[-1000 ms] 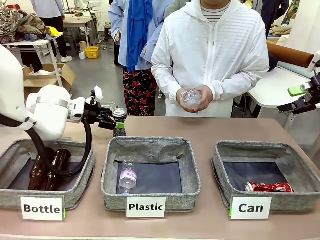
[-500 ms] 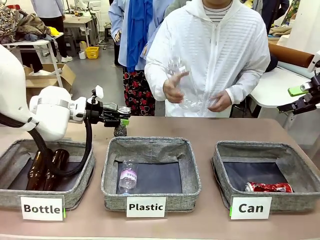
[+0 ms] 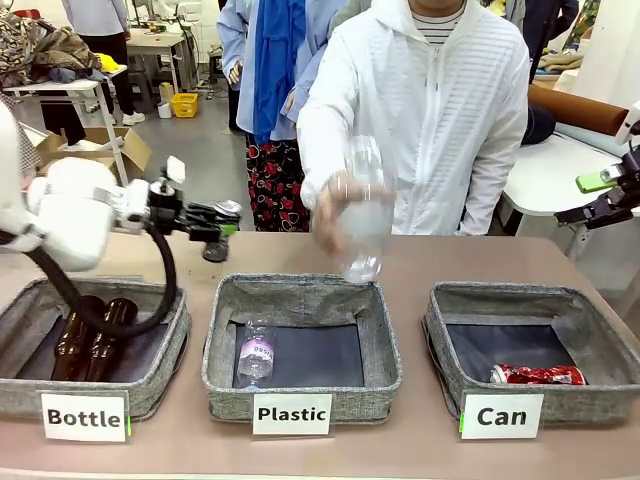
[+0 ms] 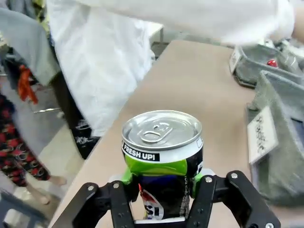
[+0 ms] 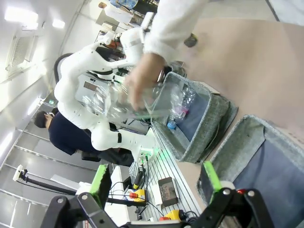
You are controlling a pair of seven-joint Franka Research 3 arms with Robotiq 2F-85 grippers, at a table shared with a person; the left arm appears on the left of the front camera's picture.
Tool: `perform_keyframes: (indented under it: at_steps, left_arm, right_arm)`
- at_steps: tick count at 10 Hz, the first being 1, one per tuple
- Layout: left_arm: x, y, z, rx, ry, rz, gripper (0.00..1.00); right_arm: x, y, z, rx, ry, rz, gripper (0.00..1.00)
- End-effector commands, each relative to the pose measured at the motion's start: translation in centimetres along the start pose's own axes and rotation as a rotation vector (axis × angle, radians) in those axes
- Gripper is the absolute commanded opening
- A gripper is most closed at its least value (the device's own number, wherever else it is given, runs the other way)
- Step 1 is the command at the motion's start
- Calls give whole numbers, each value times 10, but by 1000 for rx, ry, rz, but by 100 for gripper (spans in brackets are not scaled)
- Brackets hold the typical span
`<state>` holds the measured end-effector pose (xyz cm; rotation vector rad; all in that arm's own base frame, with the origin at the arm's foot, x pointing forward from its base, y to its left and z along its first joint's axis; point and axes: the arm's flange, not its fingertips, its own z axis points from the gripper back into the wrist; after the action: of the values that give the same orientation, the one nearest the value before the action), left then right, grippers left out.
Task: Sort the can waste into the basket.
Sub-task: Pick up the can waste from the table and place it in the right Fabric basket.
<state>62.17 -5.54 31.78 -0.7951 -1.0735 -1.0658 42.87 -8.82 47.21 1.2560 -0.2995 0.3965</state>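
Left wrist view caught the dark can [image 4: 162, 161] pinched in my left claw [image 4: 161, 183], jaws closed on its dented waist just under the silver lid, green pads pressing the sides. I judged it light and thin-walled, already crumpled, so it would give under more squeeze; the painted skin looked slick, and the waist, where the metal had folded in, seemed the surest place to keep hold. In the front view that claw [image 3: 217, 232] hung above the table [image 3: 500, 262], behind the Can basket [image 3: 538, 345] and far to its left, past the Plastic basket [image 3: 302, 345]. My left arm reached out level from the left side, wrist straight, a black cable looping below it toward the Bottle basket [image 3: 92, 345].

A red can [image 3: 538, 374] already lay in the Can basket, at the middle of its front side. Left of that basket, the person's hand [image 3: 338, 205] held a clear plastic bottle [image 3: 364, 215] above the Plastic basket's far rim, blurred in motion; another small bottle [image 3: 256, 350] lay inside it. Brown glass bottles [image 3: 88, 335] rested in the Bottle basket.

My right claw [image 3: 612, 200] waited up and to the right of the Can basket, beyond the table's edge, its fingers [image 5: 210, 176] spread wide and holding nothing.
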Motion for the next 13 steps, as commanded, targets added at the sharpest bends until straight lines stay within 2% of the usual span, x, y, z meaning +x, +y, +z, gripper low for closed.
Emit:
perform_keyframes:
  at_steps: [1,2,3,5,6,7,8,11,12,13]
  left_arm:
    - [33,-45,119,-56,-27,-30,0]
    - [40,-84,164,-135,-81,-69,0]
    - [41,-114,184,-201,-131,-105,0]
    - [34,-164,181,-369,-176,-162,0]
    - [31,-197,179,-446,-170,-243,0]
    - [32,-210,178,-336,-157,-309,0]
    - [39,-183,191,-386,-176,-166,0]
    - [39,-183,191,-386,-176,-166,0]
    - [33,-191,187,-393,-163,-198,37]
    - [53,-215,150,-322,-116,-197,37]
  right_arm:
    - [-1,1,2,-6,4,19,100]
    - [-1,1,2,-6,4,19,100]
    - [-1,1,2,-6,4,19,100]
    - [-1,1,2,-6,4,19,100]
    - [-1,1,2,-6,4,19,100]
    - [-1,1,2,-6,4,19,100]
    - [-1,1,2,-6,4,19,100]
    - [-1,1,2,-6,4,19,100]
    - [-1,1,2,-6,4,19,100]
    - [0,0,0,0,0,0,100]
